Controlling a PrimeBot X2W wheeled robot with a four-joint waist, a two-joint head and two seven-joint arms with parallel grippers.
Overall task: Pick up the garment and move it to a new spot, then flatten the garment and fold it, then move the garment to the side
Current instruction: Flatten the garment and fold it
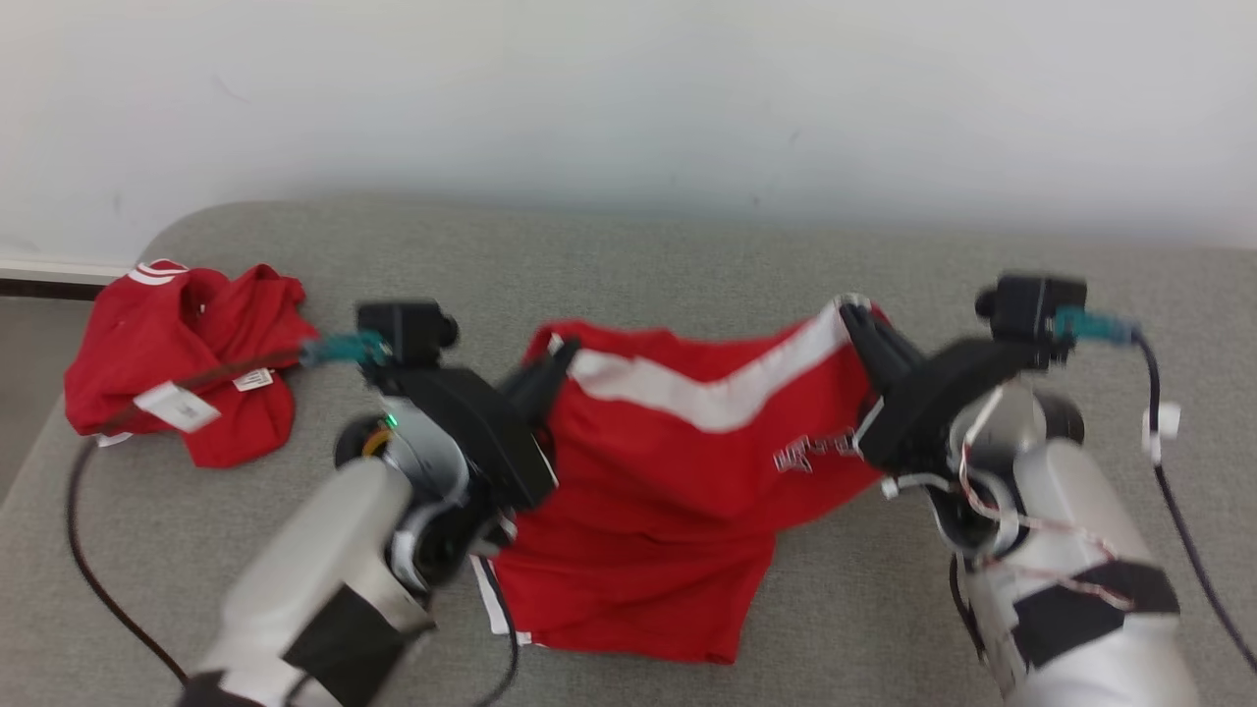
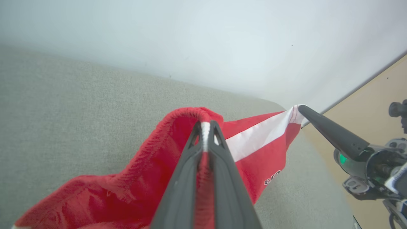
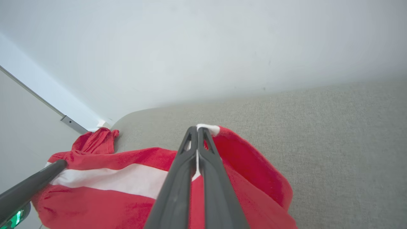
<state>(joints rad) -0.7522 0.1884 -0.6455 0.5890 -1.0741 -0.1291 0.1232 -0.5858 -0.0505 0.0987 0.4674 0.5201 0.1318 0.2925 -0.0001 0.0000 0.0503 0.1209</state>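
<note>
A red garment [image 1: 678, 471] with a white stripe and a small logo hangs stretched between my two grippers above the grey table [image 1: 628, 255]; its lower part drapes onto the surface. My left gripper [image 1: 560, 358] is shut on the garment's left top corner [image 2: 190, 114], cloth pinched between its fingers [image 2: 205, 127]. On the right top corner, where the white stripe ends [image 3: 208, 128], my right gripper [image 1: 852, 312] is shut, seen close in its wrist view [image 3: 197, 129]. Red fabric [image 3: 241, 159] bunches beside those fingers.
A second red garment [image 1: 182, 373] with white tags lies crumpled at the table's far left. A dark cable [image 1: 83, 550] trails over the left side. A pale wall [image 1: 628, 98] rises behind the table. Bare grey surface lies behind the held garment and to the right.
</note>
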